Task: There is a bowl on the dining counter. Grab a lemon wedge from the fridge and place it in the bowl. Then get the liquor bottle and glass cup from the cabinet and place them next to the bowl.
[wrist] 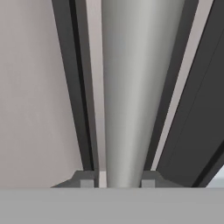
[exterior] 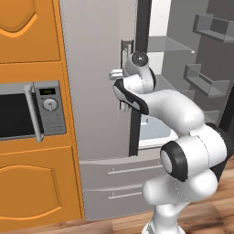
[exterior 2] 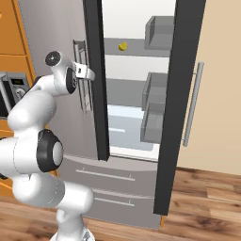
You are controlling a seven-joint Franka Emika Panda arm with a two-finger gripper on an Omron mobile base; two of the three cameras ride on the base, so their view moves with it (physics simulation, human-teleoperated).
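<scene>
The lemon wedge point(exterior 2: 122, 46), small and yellow, lies on an upper shelf inside the fridge, whose right door point(exterior 2: 181, 94) stands open. My gripper point(wrist: 118, 181) is at the vertical grey handle point(wrist: 131, 87) of the closed left fridge door point(exterior: 98, 91). Its two fingertips point(wrist: 87, 179) sit open on either side of the bar. From the base views the hand point(exterior: 122, 77) reaches that handle point(exterior 2: 81, 101) at about mid height. The bowl, the liquor bottle and the glass cup are out of view.
Orange cabinets point(exterior: 27, 32) with a built-in microwave point(exterior: 27, 109) stand left of the fridge. Two grey freezer drawers point(exterior: 119, 178) lie below the doors. The open door carries grey bins point(exterior 2: 155, 87). Wooden floor point(exterior 2: 207, 197) spreads to the right.
</scene>
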